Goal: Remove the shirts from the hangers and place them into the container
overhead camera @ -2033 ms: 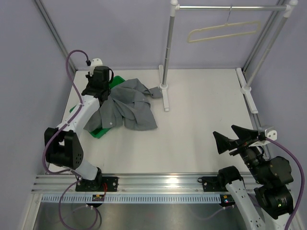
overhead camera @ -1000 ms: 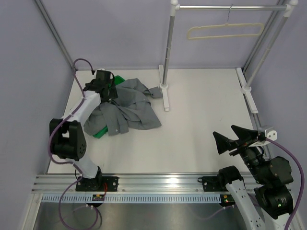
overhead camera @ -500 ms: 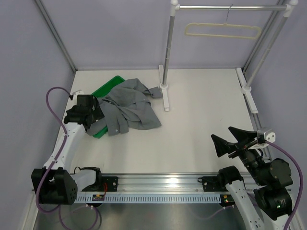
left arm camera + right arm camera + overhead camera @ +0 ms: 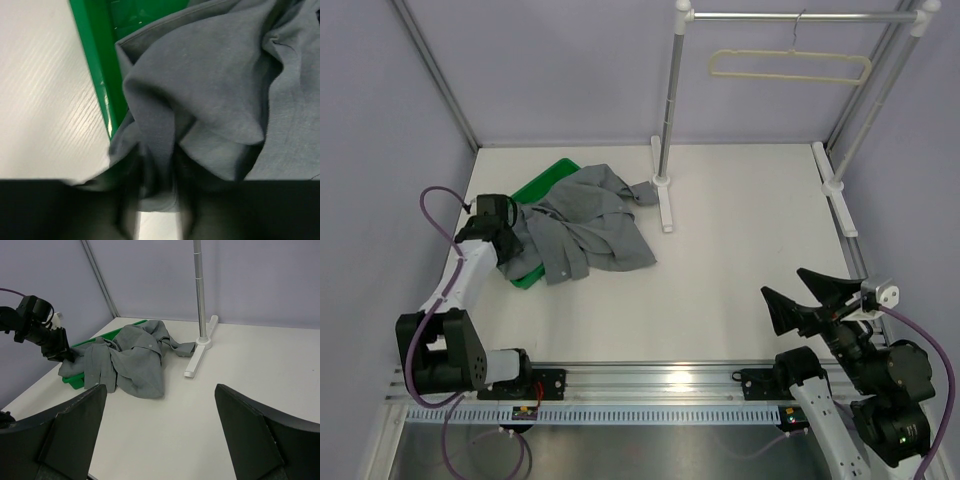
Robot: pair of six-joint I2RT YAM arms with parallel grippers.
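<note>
Grey shirt [image 4: 588, 228]: soft, light, crumply; heaped nr counter's far-left corner, half over green tray [image 4: 546, 180], spilling past rim. Left tool [image 4: 156, 200] pinching a bunched fold at shirt's left edge, prob. good hold. Right tool [image 4: 782, 283] gaping, empty.

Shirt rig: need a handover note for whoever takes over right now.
Left gripper: fingers around a fold of the shirt at the left edge of the tray; the wrist view is blurred, so the grip is unconfirmed.
Right gripper: open, empty, hovering over the right front of the table.
Hanger: bare, on the rail.
Done: shirt is off the hanger and lies partly over the tray.
Left: much of it spills onto the table; gather it into the tray.
</note>
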